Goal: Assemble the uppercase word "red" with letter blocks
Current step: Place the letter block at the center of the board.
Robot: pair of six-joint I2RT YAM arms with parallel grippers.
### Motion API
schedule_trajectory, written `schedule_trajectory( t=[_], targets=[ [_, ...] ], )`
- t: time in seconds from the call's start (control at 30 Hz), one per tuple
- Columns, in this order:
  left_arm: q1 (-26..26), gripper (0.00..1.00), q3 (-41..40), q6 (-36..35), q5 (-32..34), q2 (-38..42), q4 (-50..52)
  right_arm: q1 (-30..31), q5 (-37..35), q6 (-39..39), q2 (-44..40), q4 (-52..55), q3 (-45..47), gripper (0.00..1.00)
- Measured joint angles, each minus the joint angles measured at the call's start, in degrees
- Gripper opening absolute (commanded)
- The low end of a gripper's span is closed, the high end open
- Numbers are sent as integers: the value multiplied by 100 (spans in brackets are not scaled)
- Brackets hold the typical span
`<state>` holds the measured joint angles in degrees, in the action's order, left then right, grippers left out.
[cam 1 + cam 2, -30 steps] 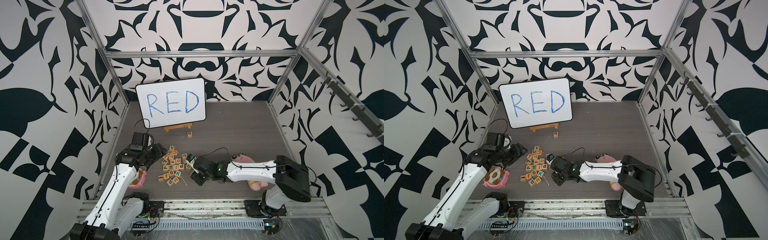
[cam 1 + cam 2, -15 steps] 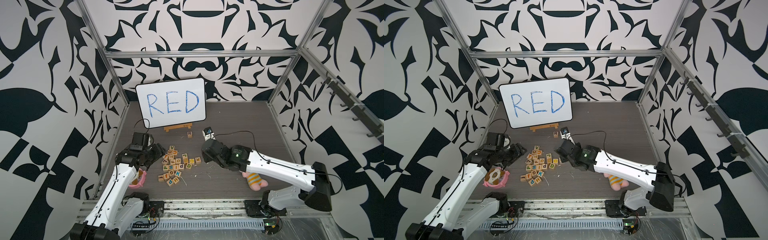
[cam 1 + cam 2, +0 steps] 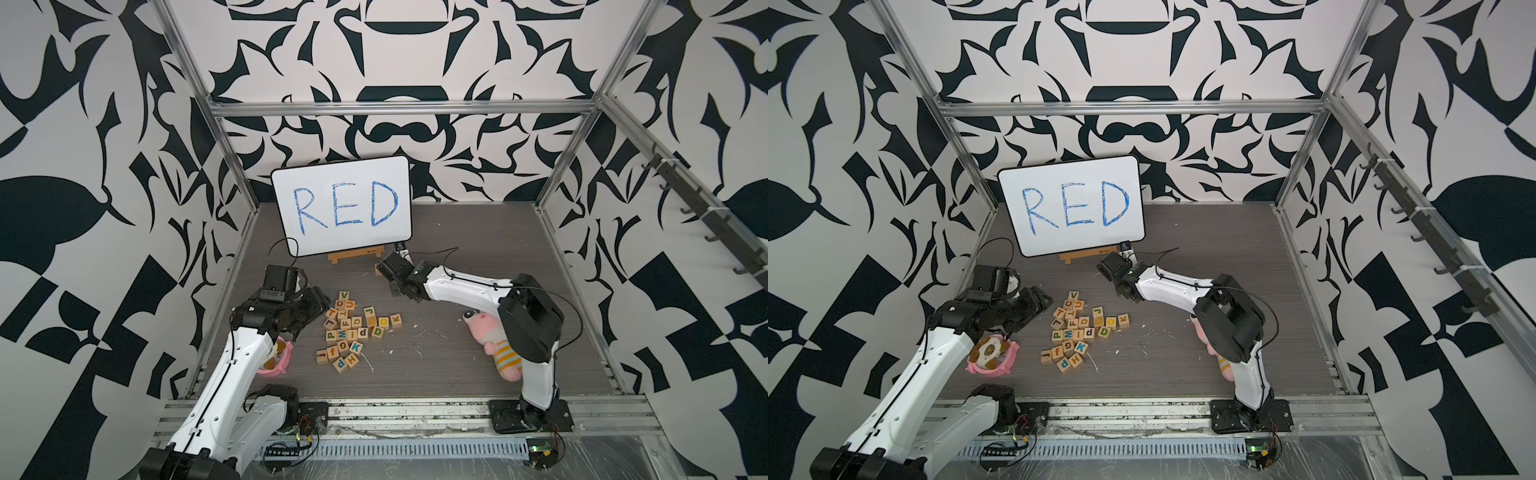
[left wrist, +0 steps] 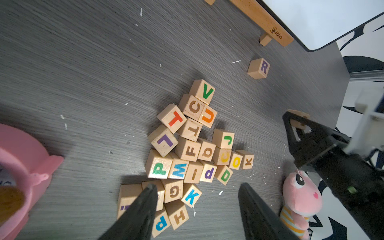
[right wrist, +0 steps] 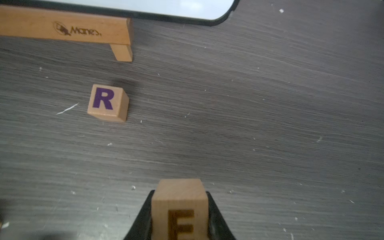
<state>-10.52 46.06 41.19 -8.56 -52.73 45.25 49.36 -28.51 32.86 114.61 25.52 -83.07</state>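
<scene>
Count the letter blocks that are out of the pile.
2. The R block lies on the table beside the wooden stand; the E block is clamped in the right gripper. More could be hidden from view.

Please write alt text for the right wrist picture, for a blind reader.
The black right claw grips a pale wooden cube printed with a brownish E over a dark grey wood-grain table. Ahead, a second wooden cube with a purple R lies alone, near a light wooden stand and a white board.
</scene>
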Motion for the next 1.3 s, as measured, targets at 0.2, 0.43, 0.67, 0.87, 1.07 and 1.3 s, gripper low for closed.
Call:
schedule_trajectory(
  t=[0.2,0.43,0.67,0.87,1.07,1.3],
  targets=[
    [0,67,0,0,2,9,0,-166,98,4,439,-400,-94,5],
    [0,67,0,0,2,17,0,-326,190,-7,592,-787,-103,12],
    [0,67,0,0,2,17,0,-444,326,-26,785,-1054,-129,16],
    [0,67,0,0,4,17,0,-476,417,-63,990,-1130,-293,20],
    [0,67,0,0,4,15,0,-479,498,-70,1115,-1231,-442,31],
    [0,67,0,0,4,15,0,-509,570,-74,1158,-1274,-494,47]
  ],
)
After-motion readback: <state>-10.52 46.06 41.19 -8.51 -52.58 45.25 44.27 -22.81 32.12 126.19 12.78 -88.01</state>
